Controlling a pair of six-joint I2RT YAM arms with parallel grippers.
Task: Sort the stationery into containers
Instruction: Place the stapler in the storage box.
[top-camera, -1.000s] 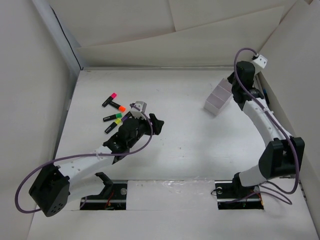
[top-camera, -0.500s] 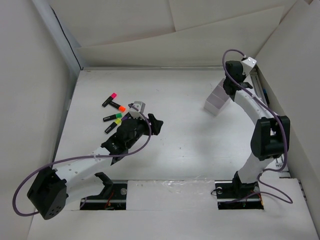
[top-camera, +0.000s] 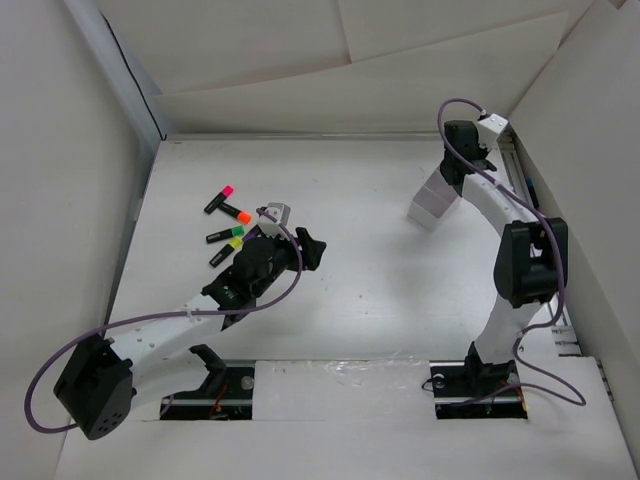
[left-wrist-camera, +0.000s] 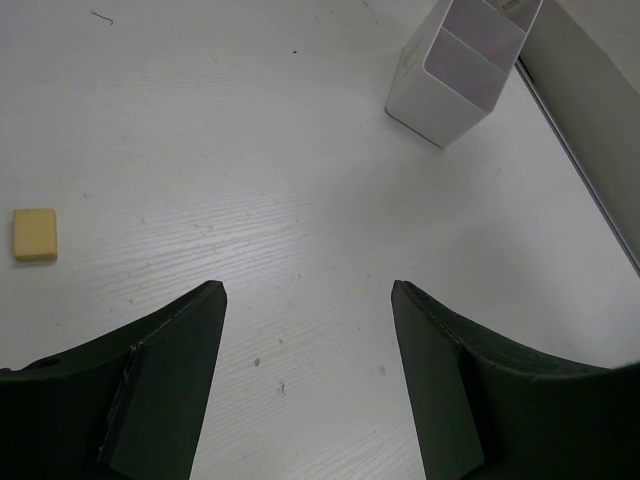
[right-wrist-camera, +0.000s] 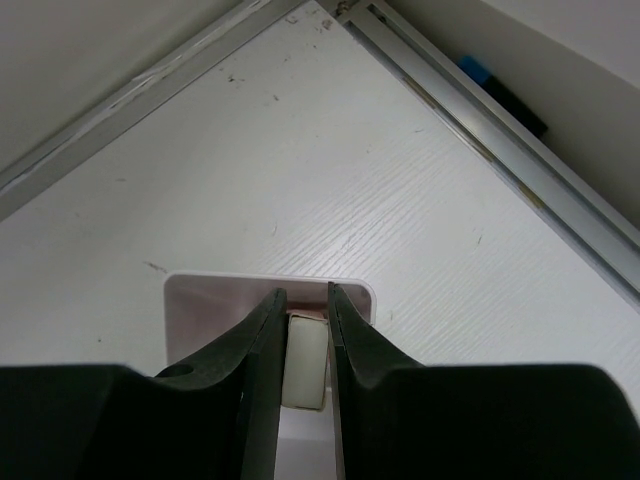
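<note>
Both hands inspected.
Left hand (left-wrist-camera: 308, 290) was open, empty, over counter (left-wrist-camera: 200, 150); right hand (right-wrist-camera: 305, 293) stood narrowly parted above white tray (right-wrist-camera: 210, 295), pale piece (right-wrist-camera: 305, 365) between fingers (right-wrist-camera: 260, 340), grip undetermined.

You have a small yellow block (left-wrist-camera: 35, 235) flat on the white table (left-wrist-camera: 250, 150), ahead-left of the left jaws | metal rail (right-wrist-camera: 480, 140) ahead-right of the right jaws | blue-and-black item (right-wrist-camera: 500, 95) behind that rail
</note>
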